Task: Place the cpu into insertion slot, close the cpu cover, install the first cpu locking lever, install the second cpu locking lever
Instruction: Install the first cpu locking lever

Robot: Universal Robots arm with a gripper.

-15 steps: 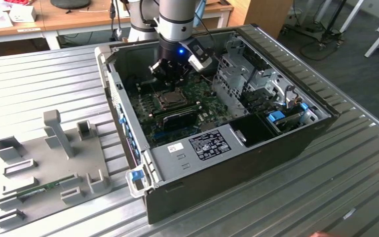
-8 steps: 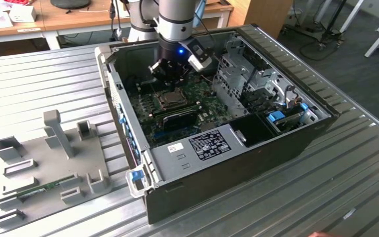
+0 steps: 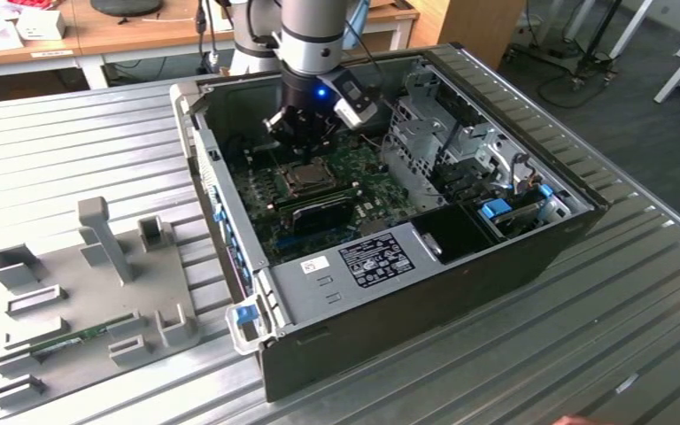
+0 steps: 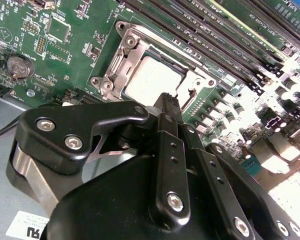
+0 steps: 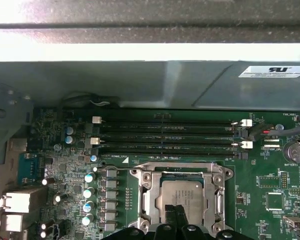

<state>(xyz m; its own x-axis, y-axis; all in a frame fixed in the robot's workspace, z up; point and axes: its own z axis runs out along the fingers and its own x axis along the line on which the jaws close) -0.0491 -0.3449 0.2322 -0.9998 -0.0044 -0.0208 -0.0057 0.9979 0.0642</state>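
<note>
Arm (image 3: 311, 35) comes down from above into the open computer case (image 3: 435, 301), wrist close to vertical, blue light lit on the wrist. Pincer (image 3: 302, 150) sits low over the green motherboard (image 5: 270, 180), at the edge of the insertion slot (image 5: 140, 176). In both wrist views the pincer (image 4: 168, 100) (image 5: 176, 212) is clenched, black fingers (image 4: 167, 150) pressed together with nothing between them. Tip is over the slot's near rim; whether it touches the metal, cannot tell.

The cpu (image 5: 190, 192) lies seated in the slot, its pale square top showing through the window of the cpu cover (image 5: 152, 202). Cover lies flat around the chip, in the second wrist view too (image 4: 130, 55). Long black memory slots (image 5: 165, 135) run just beside the socket. Coin battery (image 4: 17, 65) sits on the board, well apart from the socket.

The case lies on its side, open side up, on a ribbed metal counter (image 3: 81, 159). To the exterior view's left, a grey fixture tray (image 3: 92, 292) with upright posts holds one green memory stick (image 3: 74, 339). Wooden desks (image 3: 139, 31) stand behind, dark floor beyond the counter.

Labels: a dark printed label (image 3: 375, 259) and a small white sticker (image 3: 314, 265) on the grey metal panel inside the case; a white label (image 5: 277, 71) on the case wall. White silkscreen text dots the board, too small to make out.
</note>
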